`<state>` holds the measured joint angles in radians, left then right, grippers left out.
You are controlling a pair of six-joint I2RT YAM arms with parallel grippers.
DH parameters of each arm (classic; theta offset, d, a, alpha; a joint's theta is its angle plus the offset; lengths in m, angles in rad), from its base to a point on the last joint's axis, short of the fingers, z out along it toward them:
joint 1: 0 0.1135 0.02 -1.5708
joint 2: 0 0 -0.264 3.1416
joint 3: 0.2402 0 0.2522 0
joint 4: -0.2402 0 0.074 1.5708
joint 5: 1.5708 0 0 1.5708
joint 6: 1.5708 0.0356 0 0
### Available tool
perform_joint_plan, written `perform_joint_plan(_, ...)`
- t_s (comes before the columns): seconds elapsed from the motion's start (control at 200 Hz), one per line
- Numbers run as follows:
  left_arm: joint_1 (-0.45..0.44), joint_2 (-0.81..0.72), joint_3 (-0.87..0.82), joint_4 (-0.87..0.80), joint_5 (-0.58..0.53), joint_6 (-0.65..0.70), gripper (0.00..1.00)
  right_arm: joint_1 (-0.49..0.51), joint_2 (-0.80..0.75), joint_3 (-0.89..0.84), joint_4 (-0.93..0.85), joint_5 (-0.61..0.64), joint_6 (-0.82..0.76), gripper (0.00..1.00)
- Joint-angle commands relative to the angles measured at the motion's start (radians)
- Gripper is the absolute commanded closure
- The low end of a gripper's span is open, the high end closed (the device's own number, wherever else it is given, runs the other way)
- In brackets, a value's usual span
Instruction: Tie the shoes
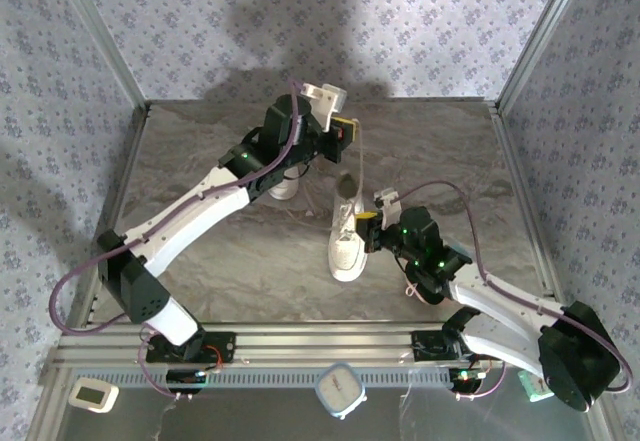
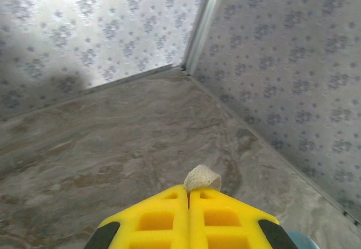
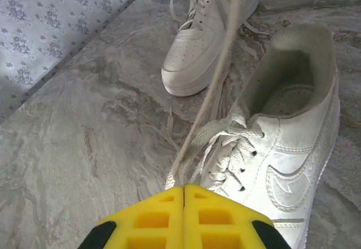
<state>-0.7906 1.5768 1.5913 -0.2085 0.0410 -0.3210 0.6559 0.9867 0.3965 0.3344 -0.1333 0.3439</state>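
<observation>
The right gripper (image 3: 184, 188) sits nearest, its yellow fingers (image 3: 225, 218) pressed together and clamped on white lace (image 3: 192, 144) from the near shoe (image 3: 282, 142), which lies just beyond the tips and to their right, its opening turned up. From above, the near shoe (image 1: 347, 246) stands mid-table with its toe toward the near edge and its heel far, and the right gripper (image 1: 368, 221) is against its right side. One strand of lace (image 1: 358, 166) rises taut from this shoe to the left gripper (image 1: 348, 131), which hangs over the far part of the table. Its fingers (image 2: 155, 221) are also closed tight, with a stub of lace (image 2: 202, 177) poking out at the tips. The far shoe (image 3: 206, 40) stands upright to the left of and beyond the near one, loose laces trailing beside it. From above, the far shoe (image 1: 285, 187) is mostly hidden under the left arm (image 1: 200, 216). Both rest on a grey marbled table (image 1: 200, 151), enclosed by flower-patterned walls (image 1: 60, 81).
</observation>
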Motion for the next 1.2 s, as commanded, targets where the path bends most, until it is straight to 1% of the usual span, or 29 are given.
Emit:
perform_joint_plan(0.0,0.05,-0.025,-0.021,0.066,-0.088,-0.076,1.0,-0.002,-0.018,-0.01,0.013,0.037,-0.033,1.0)
perform_joint_plan(0.06,0.072,-0.033,-0.037,0.088,-0.105,-0.088,1.0,-0.001,-0.017,-0.011,0.007,0.043,-0.031,1.0)
perform_joint_plan(0.13,0.092,-0.024,-0.018,0.081,-0.088,-0.087,1.0,0.001,-0.017,-0.012,0.005,0.043,-0.03,1.0)
perform_joint_plan(0.31,0.108,0.037,0.08,0.035,-0.058,-0.063,1.0,0.011,-0.02,-0.02,0.014,0.048,-0.041,1.0)
perform_joint_plan(0.415,0.109,0.093,0.152,0.005,-0.012,-0.049,1.0,0.018,-0.02,-0.023,0.026,0.028,-0.068,1.0)
perform_joint_plan(0.555,0.108,0.192,0.281,-0.067,0.031,-0.03,1.0,0.03,-0.031,-0.033,0.046,-0.006,-0.121,1.0)
perform_joint_plan(0.645,0.107,0.258,0.353,-0.103,0.115,-0.028,1.0,0.033,-0.044,-0.038,0.048,-0.015,-0.151,1.0)
perform_joint_plan(0.665,0.106,0.275,0.399,-0.114,0.136,-0.027,1.0,0.034,-0.048,-0.039,0.048,-0.016,-0.156,1.0)
perform_joint_plan(0.765,0.084,0.358,0.51,-0.184,0.226,-0.002,1.0,0.033,-0.06,-0.039,0.04,-0.016,-0.179,1.0)
perform_joint_plan(0.874,0.038,0.441,0.633,-0.273,0.255,0.046,1.0,0.033,-0.066,-0.041,0.038,-0.024,-0.19,1.0)
perform_joint_plan(0.989,0.001,0.54,0.778,-0.37,0.26,0.074,1.0,0.034,-0.067,-0.044,0.043,-0.043,-0.199,1.0)
perform_joint_plan(1.194,-0.017,0.73,1.016,-0.521,0.334,0.069,1.0,0.04,-0.073,-0.051,0.058,-0.086,-0.216,1.0)
